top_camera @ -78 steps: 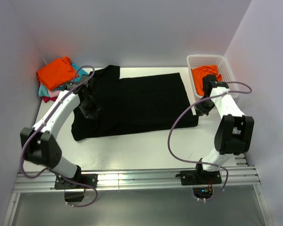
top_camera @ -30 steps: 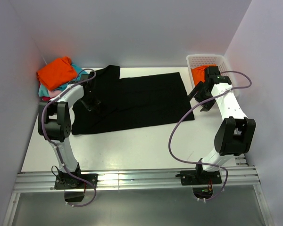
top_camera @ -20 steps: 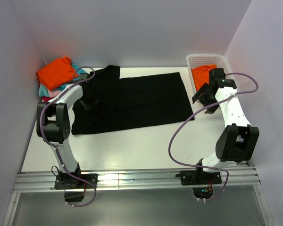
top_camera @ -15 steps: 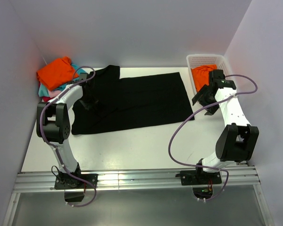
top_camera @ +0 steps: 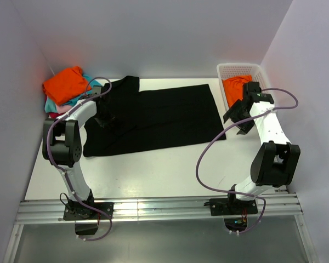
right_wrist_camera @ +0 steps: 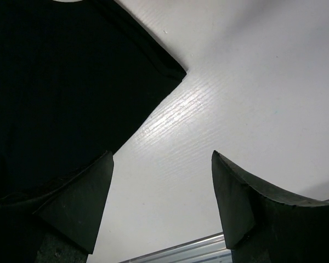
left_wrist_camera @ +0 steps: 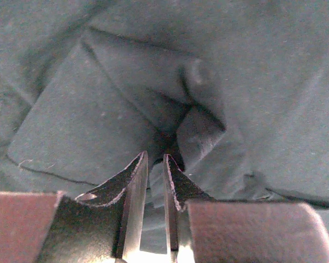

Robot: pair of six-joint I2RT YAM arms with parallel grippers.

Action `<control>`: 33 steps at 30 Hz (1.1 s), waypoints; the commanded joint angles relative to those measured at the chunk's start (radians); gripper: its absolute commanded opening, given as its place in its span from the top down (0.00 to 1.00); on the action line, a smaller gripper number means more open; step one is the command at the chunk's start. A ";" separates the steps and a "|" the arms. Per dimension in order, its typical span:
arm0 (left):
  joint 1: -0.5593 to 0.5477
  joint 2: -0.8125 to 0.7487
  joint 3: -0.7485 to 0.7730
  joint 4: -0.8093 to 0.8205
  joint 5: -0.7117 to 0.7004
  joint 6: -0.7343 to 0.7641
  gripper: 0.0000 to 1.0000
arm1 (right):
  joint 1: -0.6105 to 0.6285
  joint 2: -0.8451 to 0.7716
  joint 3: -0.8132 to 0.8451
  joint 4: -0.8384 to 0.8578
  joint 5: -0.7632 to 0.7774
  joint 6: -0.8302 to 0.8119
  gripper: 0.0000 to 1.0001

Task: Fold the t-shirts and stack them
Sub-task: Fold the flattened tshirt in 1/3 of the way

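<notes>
A large black t-shirt (top_camera: 153, 118) lies spread across the table, its left part bunched in folds. My left gripper (top_camera: 105, 118) rests low on those folds; in the left wrist view its jaws (left_wrist_camera: 155, 156) stand a narrow gap apart over a creased ridge of the black cloth (left_wrist_camera: 252, 82), gripping nothing. My right gripper (top_camera: 237, 116) hangs open above the bare table (right_wrist_camera: 252, 82), just off the shirt's right corner (right_wrist_camera: 60, 82), with nothing between its fingers (right_wrist_camera: 162, 156). An orange t-shirt (top_camera: 66, 82) tops a pile with teal (top_camera: 92, 82) and pink (top_camera: 55, 112) at the back left.
A white lattice basket (top_camera: 263, 74) stands at the back right with orange cloth (top_camera: 236, 85) in it, close behind my right arm. White walls close in the left, back and right sides. An aluminium rail (top_camera: 164, 208) runs along the near edge.
My left gripper's jaws have parted slightly on the shirt's folds. The right gripper rose a little. The shirt's near edge has shifted a little toward the back.
</notes>
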 commanded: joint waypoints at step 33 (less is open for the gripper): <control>-0.024 0.223 0.403 -0.026 0.077 -0.006 0.99 | -0.015 -0.010 -0.066 0.023 -0.014 0.008 0.24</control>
